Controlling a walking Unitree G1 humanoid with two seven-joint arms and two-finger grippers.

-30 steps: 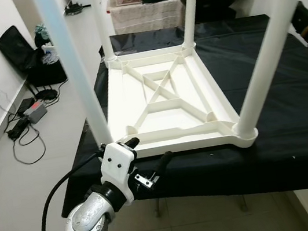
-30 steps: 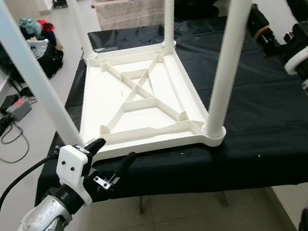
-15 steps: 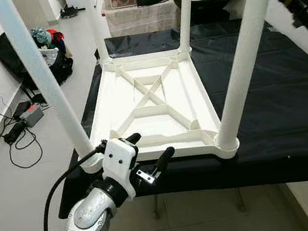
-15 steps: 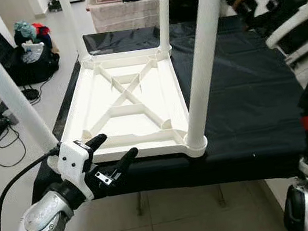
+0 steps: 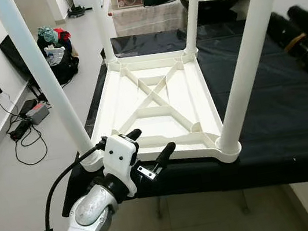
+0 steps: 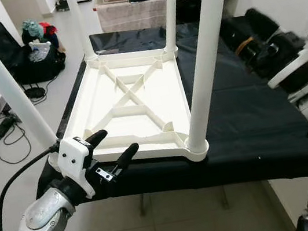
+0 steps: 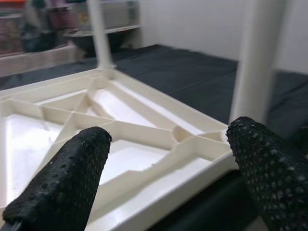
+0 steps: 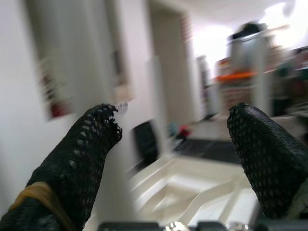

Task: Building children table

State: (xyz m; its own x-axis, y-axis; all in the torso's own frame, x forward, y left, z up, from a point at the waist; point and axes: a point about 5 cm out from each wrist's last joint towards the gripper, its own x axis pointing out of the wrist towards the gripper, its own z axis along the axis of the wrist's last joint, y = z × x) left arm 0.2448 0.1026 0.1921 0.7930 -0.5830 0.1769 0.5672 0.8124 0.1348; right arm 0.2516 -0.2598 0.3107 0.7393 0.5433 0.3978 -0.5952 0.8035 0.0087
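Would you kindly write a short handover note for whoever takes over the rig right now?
Left gripper: open, empty, at the near edge of the upturned white table, not touching it.
Right gripper: open, empty, raised over the black cloth on the right, blurred.
Table lies top down on the cloth; all four legs stand in their corner sockets.
Left, by my guess: check the legs are seated, then turn the table upright.

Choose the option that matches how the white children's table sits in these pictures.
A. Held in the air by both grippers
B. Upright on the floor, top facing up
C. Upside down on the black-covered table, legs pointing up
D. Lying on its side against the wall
C: the white table lies with its ribbed underside showing on the black cloth, its legs rising upward, while the left gripper is open at its near edge.
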